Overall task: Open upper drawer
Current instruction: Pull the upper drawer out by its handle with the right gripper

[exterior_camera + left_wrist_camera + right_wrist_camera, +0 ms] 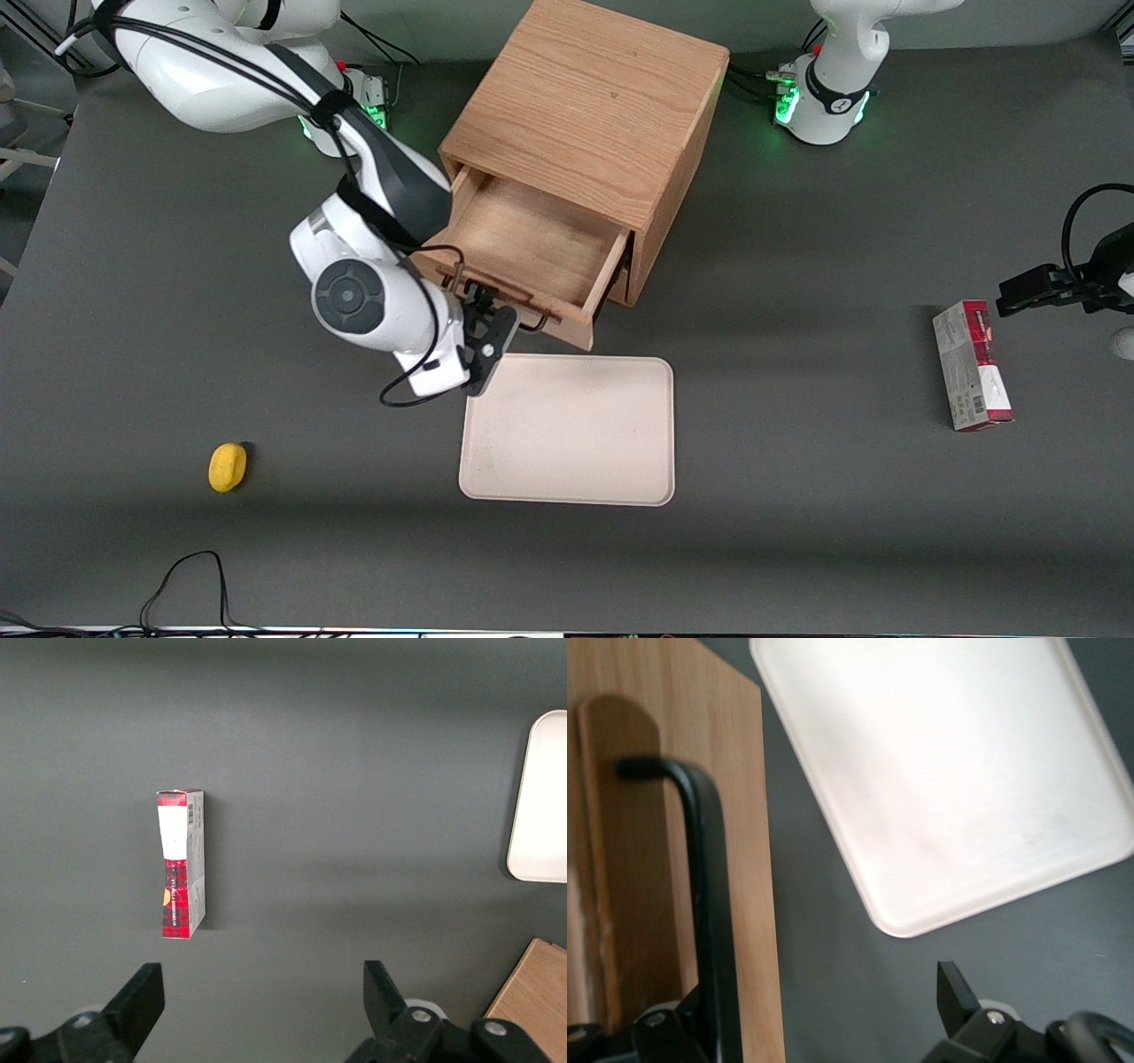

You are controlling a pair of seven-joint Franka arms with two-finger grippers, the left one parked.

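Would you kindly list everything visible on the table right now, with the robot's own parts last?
Cabinet: one, light oak, farthest from the front camera.
Upper drawer: one, oak, pulled open, nothing visible inside.
Handle: one, black wire bar, on the drawer front.
Tray: one, cream, in front of the drawer.
Yellow object: one, toward the working arm's end.
Carton: one, red and white, toward the parked arm's end.
End effectors: two, one at the handle, one at the right edge.

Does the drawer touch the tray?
Apart. The front view shows a dark strip of table between the upper drawer and the tray. The gripper is at the drawer's handle.
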